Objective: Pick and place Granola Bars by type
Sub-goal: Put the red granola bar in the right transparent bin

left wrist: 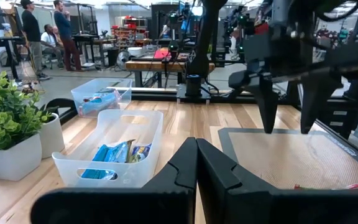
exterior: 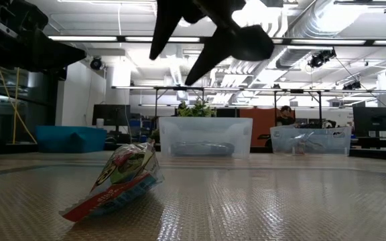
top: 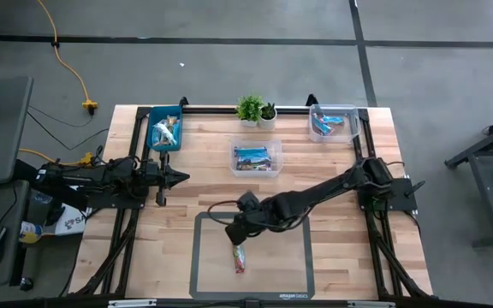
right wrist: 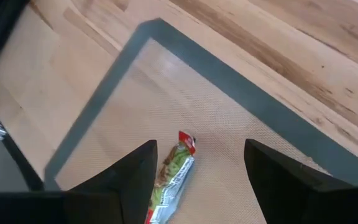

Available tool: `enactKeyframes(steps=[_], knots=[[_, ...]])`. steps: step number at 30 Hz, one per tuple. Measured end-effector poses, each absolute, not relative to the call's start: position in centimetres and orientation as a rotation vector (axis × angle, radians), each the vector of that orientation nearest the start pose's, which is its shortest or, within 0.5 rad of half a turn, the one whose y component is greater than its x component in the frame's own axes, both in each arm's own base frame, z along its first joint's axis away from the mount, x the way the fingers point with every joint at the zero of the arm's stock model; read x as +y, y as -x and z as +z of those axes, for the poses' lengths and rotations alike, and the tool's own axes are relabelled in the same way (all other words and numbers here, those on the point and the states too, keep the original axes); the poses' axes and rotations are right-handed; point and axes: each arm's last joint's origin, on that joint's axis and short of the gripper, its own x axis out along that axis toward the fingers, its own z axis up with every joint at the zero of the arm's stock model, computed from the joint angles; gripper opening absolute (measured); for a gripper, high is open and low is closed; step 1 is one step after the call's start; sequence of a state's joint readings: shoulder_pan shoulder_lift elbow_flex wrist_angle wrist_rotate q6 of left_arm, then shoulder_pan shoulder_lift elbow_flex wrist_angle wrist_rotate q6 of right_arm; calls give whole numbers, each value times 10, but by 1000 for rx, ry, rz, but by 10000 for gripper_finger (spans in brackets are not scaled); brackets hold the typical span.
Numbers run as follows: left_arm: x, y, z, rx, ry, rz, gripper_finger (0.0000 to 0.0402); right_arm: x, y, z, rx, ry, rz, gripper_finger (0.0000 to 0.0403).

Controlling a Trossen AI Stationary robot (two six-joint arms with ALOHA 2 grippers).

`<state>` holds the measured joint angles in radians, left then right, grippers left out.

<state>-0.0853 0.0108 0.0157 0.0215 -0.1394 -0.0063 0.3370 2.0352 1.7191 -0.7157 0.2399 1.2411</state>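
the right gripper (top: 234, 233) hangs over the grey-bordered beige silicone mat (top: 208, 257) near the front of the light wooden table (top: 341, 162), with its two dark fingers (right wrist: 129, 174) spread wide and nothing between them. just below it, on the mat, lies one slim foil-wrapped granola bar with a green and red wrapper (top: 240, 257); in the right wrist view the bar (right wrist: 171, 175) shows in the gap between the fingers, not touched by them. in the low view the bar (exterior: 122, 179) lies on the mat.

the left gripper (top: 181, 177) waits at the left side of the table, its fingers closed together and holding nothing.

the other granola bars lie in three bins: a blue plastic bin (top: 165, 130) at the back left, a clear plastic bin (top: 258, 159) in the middle with light blue bars, and a second clear plastic bin (top: 332, 122) at the back right. two small green plants in white pots (top: 256, 111) stand at the back edge between them.
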Motion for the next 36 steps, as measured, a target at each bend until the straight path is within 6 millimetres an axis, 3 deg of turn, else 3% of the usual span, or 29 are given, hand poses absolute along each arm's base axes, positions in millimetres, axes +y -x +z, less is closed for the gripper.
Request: enactKeyframes(steps=[10, 18, 24, 36], knots=[[-4, -97, 170, -26, 9, 55, 1, 157, -423, 197, 1027, -815, -475, 230], [-4, -97, 170, -26, 9, 54, 1, 167, -436, 178, 1031, -849, -368, 267], [-4, -97, 170, -26, 10, 54, 1, 167, -438, 170, 1027, -846, -374, 292], [-4, -97, 170, -27, 10, 54, 1, 160, -443, 167, 997, -832, -402, 293]])
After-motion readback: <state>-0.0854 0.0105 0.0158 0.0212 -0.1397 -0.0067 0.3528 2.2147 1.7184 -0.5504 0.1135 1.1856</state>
